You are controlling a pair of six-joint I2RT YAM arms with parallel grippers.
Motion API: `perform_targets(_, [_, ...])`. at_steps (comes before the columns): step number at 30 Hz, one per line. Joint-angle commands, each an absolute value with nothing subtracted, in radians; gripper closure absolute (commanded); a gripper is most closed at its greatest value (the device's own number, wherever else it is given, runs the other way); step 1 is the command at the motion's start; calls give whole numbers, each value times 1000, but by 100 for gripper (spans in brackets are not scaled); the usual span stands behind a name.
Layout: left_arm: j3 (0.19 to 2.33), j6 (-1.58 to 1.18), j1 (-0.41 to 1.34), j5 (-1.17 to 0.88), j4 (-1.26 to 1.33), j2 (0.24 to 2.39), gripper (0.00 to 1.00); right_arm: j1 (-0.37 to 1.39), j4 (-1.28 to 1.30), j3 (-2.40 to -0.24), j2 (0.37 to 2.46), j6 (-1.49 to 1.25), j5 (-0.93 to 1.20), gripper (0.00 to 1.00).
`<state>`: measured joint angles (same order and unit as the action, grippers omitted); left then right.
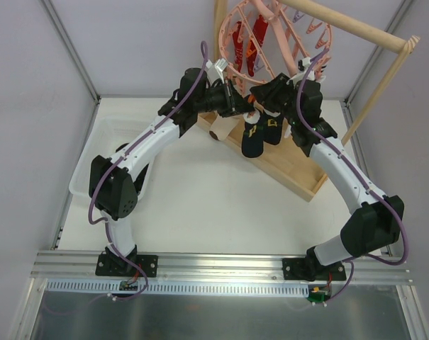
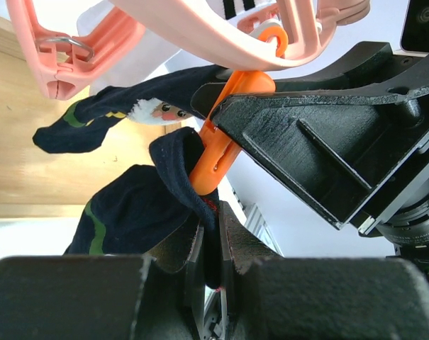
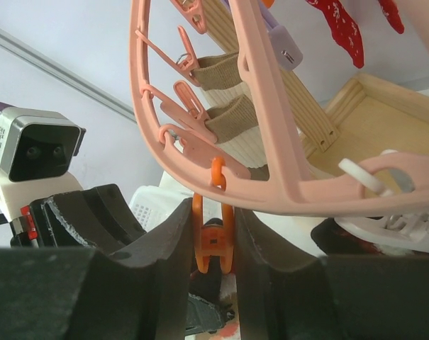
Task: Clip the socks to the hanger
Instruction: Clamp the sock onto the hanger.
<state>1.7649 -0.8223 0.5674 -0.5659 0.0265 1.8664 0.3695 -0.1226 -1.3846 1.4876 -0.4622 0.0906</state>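
The pink hanger (image 1: 279, 39) hangs from the wooden rod, and both grippers meet under its near rim. My right gripper (image 3: 214, 216) is shut on an orange clip (image 3: 214, 244) that dangles from the pink ring (image 3: 285, 163), squeezing its handles. My left gripper (image 2: 213, 216) is shut on the edge of a dark navy sock (image 2: 140, 205) and holds that edge against the orange clip's (image 2: 218, 152) lower end. A second dark sock (image 2: 108, 117) with a yellow mark hangs just behind. From above, both socks (image 1: 252, 142) dangle below the two grippers (image 1: 251, 106).
A wooden stand with a tray (image 1: 299, 177) and rod (image 1: 356, 28) carries the hanger. Red socks (image 1: 246, 42) and brown striped socks (image 3: 232, 113) hang from other clips. A white basket (image 1: 93, 163) stands at the table's left. Grey walls enclose the table.
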Motion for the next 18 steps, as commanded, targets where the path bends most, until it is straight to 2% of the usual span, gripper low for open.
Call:
perform_targets(1, [1816, -816, 560, -597, 78, 1855, 100, 377, -146, -1404, 1471, -445, 46, 99])
perform_targets(13, [1796, -815, 565, -580, 78, 1850, 100, 385, -132, -1411, 1474, -437, 32, 99])
perform_targets(15, [1798, -816, 565, -580, 78, 1850, 100, 384, -126, -1413, 1476, -437, 34, 89])
perform_targets(16, [1798, -816, 565, -580, 78, 1850, 100, 383, -126, -1413, 1474, -437, 37, 82])
perform_targets(17, [1799, -815, 565, -578, 78, 1850, 100, 383, -124, -1414, 1473, -433, 38, 69])
perform_targets(18, [1801, -815, 565, -578, 78, 1850, 100, 383, -126, -1414, 1474, -433, 43, 64])
